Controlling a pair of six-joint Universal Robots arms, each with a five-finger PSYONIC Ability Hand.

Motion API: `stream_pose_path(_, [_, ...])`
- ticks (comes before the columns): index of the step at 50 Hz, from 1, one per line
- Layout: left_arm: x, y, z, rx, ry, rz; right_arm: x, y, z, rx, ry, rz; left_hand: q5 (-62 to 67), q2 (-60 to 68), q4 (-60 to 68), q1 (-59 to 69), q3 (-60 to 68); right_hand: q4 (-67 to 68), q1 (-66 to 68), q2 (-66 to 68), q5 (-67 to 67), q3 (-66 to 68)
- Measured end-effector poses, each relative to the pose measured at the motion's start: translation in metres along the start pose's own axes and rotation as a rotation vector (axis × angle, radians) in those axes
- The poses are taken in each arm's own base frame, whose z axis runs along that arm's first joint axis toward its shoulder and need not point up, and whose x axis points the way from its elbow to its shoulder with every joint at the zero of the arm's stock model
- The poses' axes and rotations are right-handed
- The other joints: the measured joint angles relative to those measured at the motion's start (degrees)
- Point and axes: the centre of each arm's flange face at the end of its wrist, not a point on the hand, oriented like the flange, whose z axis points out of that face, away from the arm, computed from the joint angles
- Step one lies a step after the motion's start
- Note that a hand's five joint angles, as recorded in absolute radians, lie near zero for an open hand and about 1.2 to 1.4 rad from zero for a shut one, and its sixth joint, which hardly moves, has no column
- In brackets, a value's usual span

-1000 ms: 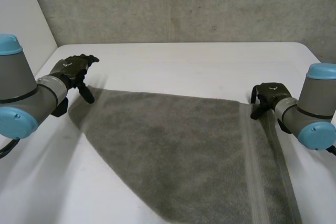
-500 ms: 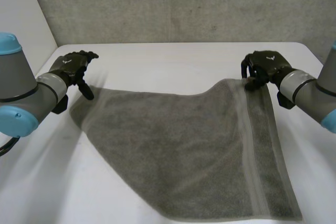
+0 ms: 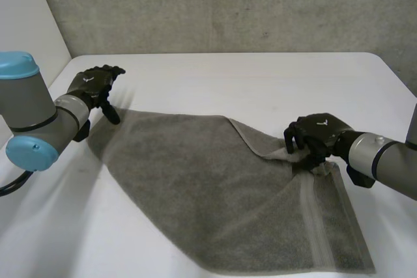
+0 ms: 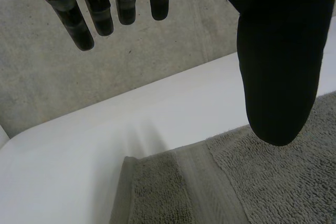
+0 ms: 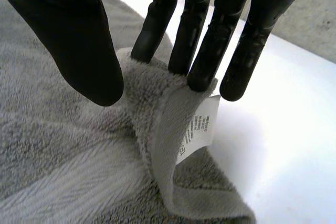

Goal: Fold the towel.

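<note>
Right robot hand point(image 3: 317, 136) — curled — pinches towel point(image 3: 215, 187) corner.

The head camera is looking down from behind and between the arms point(image 3: 32, 109) onto the white desk point(image 3: 247, 76), facing the far concrete wall point(image 3: 228, 4). The left wrist camera is peering past the left hand point(image 4: 278, 51), close over the towel point(image 4: 273, 182), toward that wall. The right wrist camera is hovering very near the right hand point(image 5: 68, 40), sharing its towel corner with the head view.
</note>
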Motion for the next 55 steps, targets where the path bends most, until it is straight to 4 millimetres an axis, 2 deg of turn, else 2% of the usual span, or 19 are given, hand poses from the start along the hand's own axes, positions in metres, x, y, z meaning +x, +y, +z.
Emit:
stream_pose_path(17, [0.0, -0.001, -0.002, -0.001, 0.0, -0.001, 0.01, 0.0, 0.015, 0.076, 0.071, -0.043, 0.0, 0.0, 0.0, 0.0, 0.0, -7.8, -9.0, -7.5, -1.7, -7.6])
stream_pose_path(19, [0.0, 0.0, -0.002, -0.002, 0.0, -0.001, 0.011, 0.001, 0.016, 0.082, 0.083, -0.045, 0.0, 0.0, 0.0, 0.0, 0.0, -17.1, -19.3, -16.9, -10.2, -16.9])
stream_pose_path(24, [0.0, 0.0, -0.002, -0.002, 0.0, -0.002, 0.013, 0.0, 0.019, 0.089, 0.096, -0.041, 0.0, 0.0, 0.0, 0.0, 0.0, -23.2, -26.5, -22.9, -17.1, -23.0])
stream_pose_path(35, [0.0, 0.0, -0.002, -0.003, 0.0, -0.002, 0.023, 0.001, 0.036, 0.101, 0.104, -0.034, 0.0, 0.0, 0.0, 0.0, 0.0, -23.1, -25.8, -23.0, -17.1, -22.9])
stream_pose_path(38, [0.0, 0.0, -0.002, -0.004, 0.001, -0.003, 0.029, 0.004, 0.047, 0.099, 0.108, -0.033, 0.0, 0.0, 0.0, 0.0, 0.0, -17.9, -19.5, -17.4, -12.3, -17.7])
stream_pose_path(41, [0.001, 0.001, -0.002, -0.007, 0.001, -0.003, 0.034, 0.009, 0.058, 0.092, 0.115, -0.034, 0.0, 0.0, 0.0, 0.0, 0.0, -7.1, -6.8, -6.1, -1.5, -6.9])
stream_pose_path(43, [0.001, 0.002, -0.003, -0.01, 0.001, -0.003, 0.036, 0.01, 0.063, 0.088, 0.125, -0.034, 0.0, 0.0, 0.0, 0.0, 0.0, 8.8, 10.8, 9.1, 14.3, 9.0])
stream_pose_path(45, [0.001, 0.003, -0.003, -0.012, 0.001, -0.004, 0.038, 0.01, 0.065, 0.087, 0.133, -0.034, 0.0, 0.0, 0.0, 0.0, 0.0, 14.5, 17.4, 15.0, 20.0, 15.0])
stream_pose_path(49, [0.001, 0.004, -0.003, -0.015, 0.001, -0.003, 0.043, -0.005, 0.059, 0.115, 0.17, -0.024, 0.0, 0.0, 0.0, 0.0, 0.0, 17.6, 20.5, 17.5, 22.9, 17.7])
stream_pose_path(55, [0.001, 0.005, -0.002, -0.016, 0.001, -0.002, 0.047, -0.035, 0.038, 0.187, 0.2, 0.029, 0.0, 0.0, 0.0, 0.0, 0.0, 18.2, 21.0, 18.2, 23.5, 18.4])
